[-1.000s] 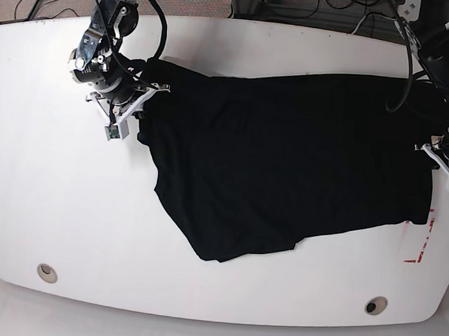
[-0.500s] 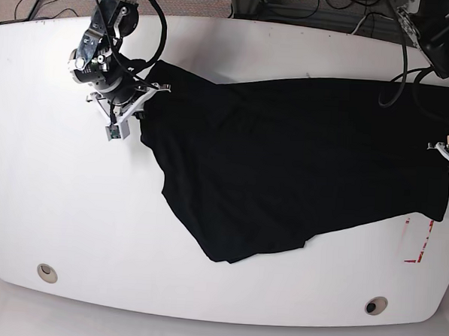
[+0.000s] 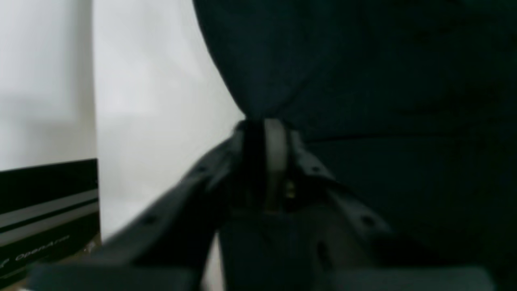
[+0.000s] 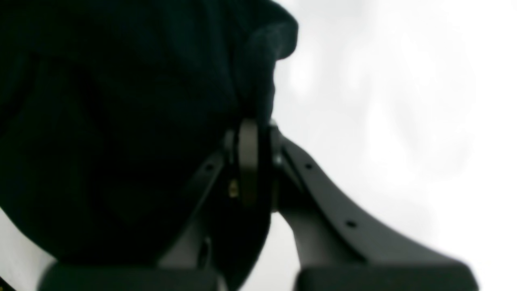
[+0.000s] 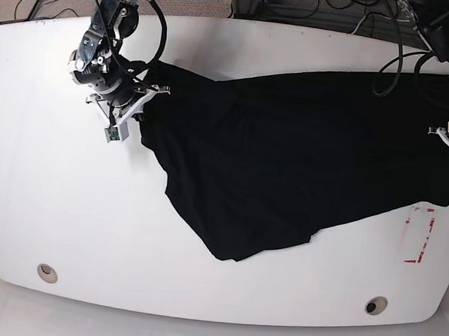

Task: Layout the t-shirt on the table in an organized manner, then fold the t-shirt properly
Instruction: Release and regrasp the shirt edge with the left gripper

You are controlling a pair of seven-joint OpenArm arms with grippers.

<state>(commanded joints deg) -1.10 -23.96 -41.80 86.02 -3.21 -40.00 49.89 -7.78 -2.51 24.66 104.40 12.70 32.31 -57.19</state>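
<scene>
Across the table [image 5: 239, 41], I had the t-shirt [image 5: 300, 157] stretched to flatten it. The left gripper [image 3: 264, 125] and right gripper [image 4: 252, 121] were each clamped on an opposite edge.

T-shirt [image 5: 300, 157] spread on table [image 5: 57, 204], centre to right edge; tape rectangle [image 5: 420, 238] beside right edge, just clear of hem; grommet holes [image 5: 46, 272] near front corners.

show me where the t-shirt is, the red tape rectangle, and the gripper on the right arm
t-shirt [image 5: 293, 156]: base view, middle of the spread black cloth.
red tape rectangle [image 5: 423, 237]: base view, on its red outline near the table's right edge.
right gripper [image 4: 258, 133]: right wrist view, between the fingertips pinching the cloth's edge.
</scene>
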